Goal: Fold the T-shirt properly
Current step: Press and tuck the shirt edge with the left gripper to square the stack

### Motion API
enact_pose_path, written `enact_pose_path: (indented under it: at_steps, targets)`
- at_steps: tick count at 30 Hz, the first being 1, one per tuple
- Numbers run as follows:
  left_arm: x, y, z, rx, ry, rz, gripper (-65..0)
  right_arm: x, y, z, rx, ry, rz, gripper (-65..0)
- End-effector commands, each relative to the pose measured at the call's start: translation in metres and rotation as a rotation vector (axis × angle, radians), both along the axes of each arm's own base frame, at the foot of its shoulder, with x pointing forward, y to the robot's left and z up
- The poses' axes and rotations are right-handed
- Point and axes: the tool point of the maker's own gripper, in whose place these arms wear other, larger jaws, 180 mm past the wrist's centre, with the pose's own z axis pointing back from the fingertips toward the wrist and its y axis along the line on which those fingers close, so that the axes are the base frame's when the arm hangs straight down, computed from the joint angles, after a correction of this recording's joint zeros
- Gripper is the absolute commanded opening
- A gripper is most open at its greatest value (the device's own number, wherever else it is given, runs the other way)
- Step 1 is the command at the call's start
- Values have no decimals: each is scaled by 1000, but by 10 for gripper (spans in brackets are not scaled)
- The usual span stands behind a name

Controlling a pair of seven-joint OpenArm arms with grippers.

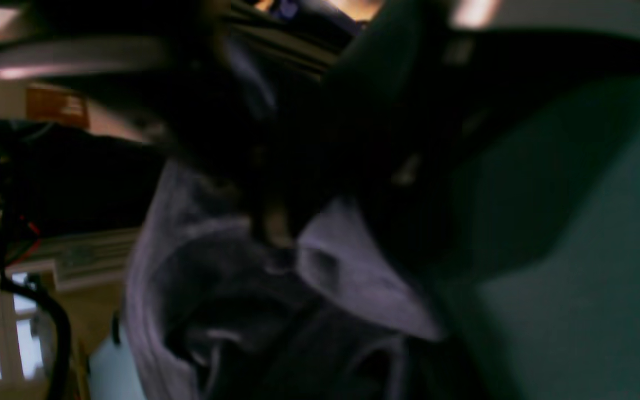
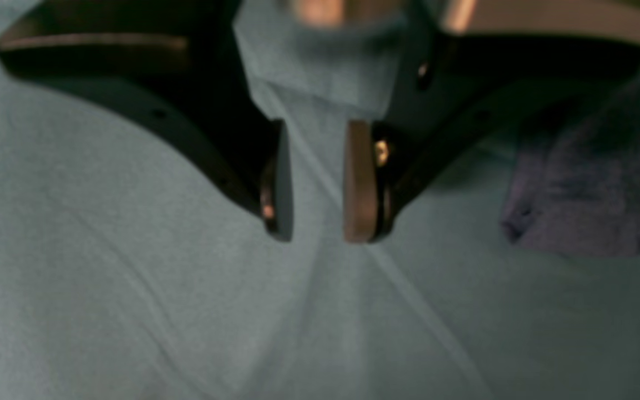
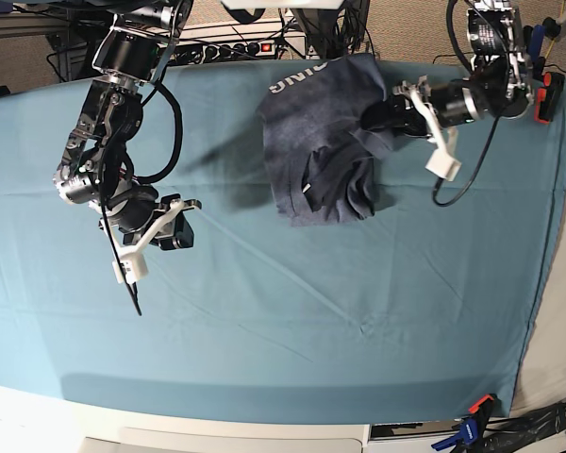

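Above bare teal table cloth (image 3: 292, 330), the right gripper (image 2: 317, 183) hovers with jaws parted and nothing between them, well apart from the T-shirt (image 3: 325, 142). Farther back, the blue-grey shirt lies bunched near the cloth's far edge, white lettering showing. The left gripper (image 3: 382, 115) is pressed into its side; whether the jaws have clamped the fabric cannot be told.

There is one T-shirt (image 3: 321, 132), lying on one teal table cloth (image 3: 292, 321). Two robot arms work over it, each ending in one gripper: the left gripper (image 3: 382, 115) and the right gripper (image 3: 174, 231). One blue clamp (image 3: 464, 429) sits at the cloth's near edge.
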Motion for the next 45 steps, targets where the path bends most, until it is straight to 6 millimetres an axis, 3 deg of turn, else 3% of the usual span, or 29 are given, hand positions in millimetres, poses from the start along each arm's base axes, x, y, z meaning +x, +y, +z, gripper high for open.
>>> enact_pose_path:
  at_steps: [1,7,16,26,35,45]
  targets:
    - [9,-2,12,-21,-52,-6,-557,10,1,16,10,-59,4,-477]
    - [30,-1,23,-5,-116,-15,-650,9,1,16,8,-58,3,-477]
    - [56,-8,40,3,-196,-36,-650,9,1,16,8,-58,3,-477]
    - [87,-36,56,80,-309,-145,-650,9,1,16,8,-58,3,-477]
    - [102,-26,61,140,-346,-140,-650,9,1,15,6,-53,4,-477]
    - [107,-11,44,270,-336,-125,-650,9,1,15,7,-53,3,-477]
